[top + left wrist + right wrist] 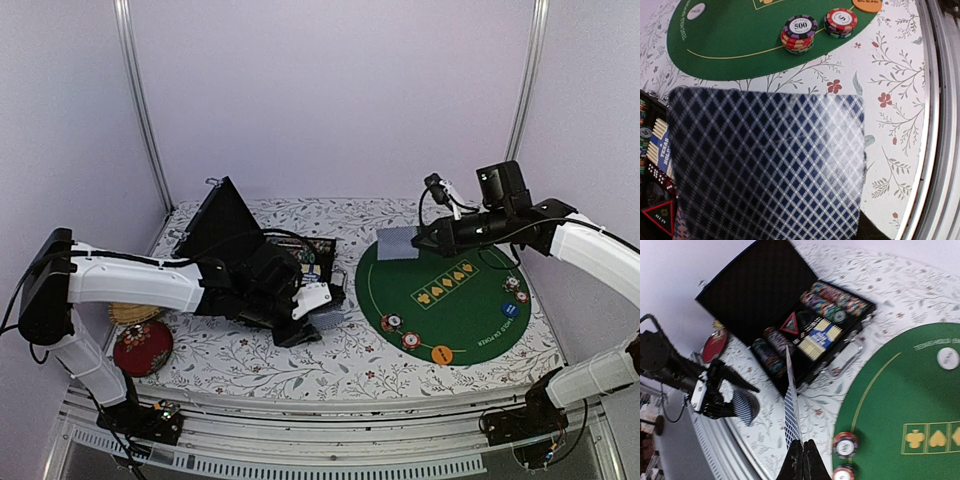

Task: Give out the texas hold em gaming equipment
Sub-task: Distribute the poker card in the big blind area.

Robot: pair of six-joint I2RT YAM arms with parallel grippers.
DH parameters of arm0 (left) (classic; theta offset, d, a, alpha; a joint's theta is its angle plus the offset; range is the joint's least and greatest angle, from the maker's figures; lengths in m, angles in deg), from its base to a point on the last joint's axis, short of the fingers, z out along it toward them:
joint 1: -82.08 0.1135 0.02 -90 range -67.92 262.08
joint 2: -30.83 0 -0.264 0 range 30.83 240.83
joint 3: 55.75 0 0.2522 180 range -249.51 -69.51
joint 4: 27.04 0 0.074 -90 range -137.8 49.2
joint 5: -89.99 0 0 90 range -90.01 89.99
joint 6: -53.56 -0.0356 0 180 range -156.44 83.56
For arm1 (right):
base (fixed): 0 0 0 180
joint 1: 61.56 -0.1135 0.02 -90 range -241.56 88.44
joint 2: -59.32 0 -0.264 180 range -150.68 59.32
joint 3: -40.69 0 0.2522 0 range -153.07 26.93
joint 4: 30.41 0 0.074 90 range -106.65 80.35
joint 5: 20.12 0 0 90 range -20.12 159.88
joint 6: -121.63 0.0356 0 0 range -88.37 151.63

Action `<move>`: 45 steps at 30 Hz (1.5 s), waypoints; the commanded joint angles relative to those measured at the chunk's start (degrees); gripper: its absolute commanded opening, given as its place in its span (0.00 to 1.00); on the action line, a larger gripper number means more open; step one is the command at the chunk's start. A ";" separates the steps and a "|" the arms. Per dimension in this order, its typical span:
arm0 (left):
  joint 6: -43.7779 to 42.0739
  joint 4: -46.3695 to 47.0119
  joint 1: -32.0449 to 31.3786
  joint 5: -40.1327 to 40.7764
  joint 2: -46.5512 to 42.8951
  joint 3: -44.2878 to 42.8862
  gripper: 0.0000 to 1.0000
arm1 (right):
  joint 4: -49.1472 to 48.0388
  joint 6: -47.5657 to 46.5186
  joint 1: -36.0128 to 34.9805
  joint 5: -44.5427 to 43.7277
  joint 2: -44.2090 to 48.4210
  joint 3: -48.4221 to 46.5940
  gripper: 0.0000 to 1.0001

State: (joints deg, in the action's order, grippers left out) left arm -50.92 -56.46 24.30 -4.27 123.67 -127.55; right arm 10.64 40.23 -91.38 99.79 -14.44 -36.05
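One card [791, 405] is pinched edge-on in the closed right gripper [803, 447] over the far-left edge of the green mat [440, 310], a diamond-backed deck [765, 165] is clamped in the half-spread left gripper [322, 312] beside the black case [225, 225], and "500" is read on a chip stack [800, 32].

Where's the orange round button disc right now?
In the top external view the orange round button disc lies on the near edge of the green round felt mat, just right of the nearer striped poker chip stack.
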 commanded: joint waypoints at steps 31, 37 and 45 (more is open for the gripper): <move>-0.38 1.94 1.93 -2.45 -2.58 1.38 0.52 | 2.05 -18.73 6.57 -20.15 1.95 -1.35 0.02; -0.50 1.88 1.99 -2.52 -2.66 1.18 0.52 | 3.44 -13.82 12.17 -16.30 2.13 -1.08 0.02; -0.60 2.30 2.07 -2.63 -2.57 1.57 0.52 | 5.48 -9.97 18.22 -12.34 3.43 0.83 0.02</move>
State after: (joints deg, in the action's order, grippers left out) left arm -51.05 -55.17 25.15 -6.04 123.08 -125.17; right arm 13.77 27.66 -74.09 84.23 -12.60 -35.90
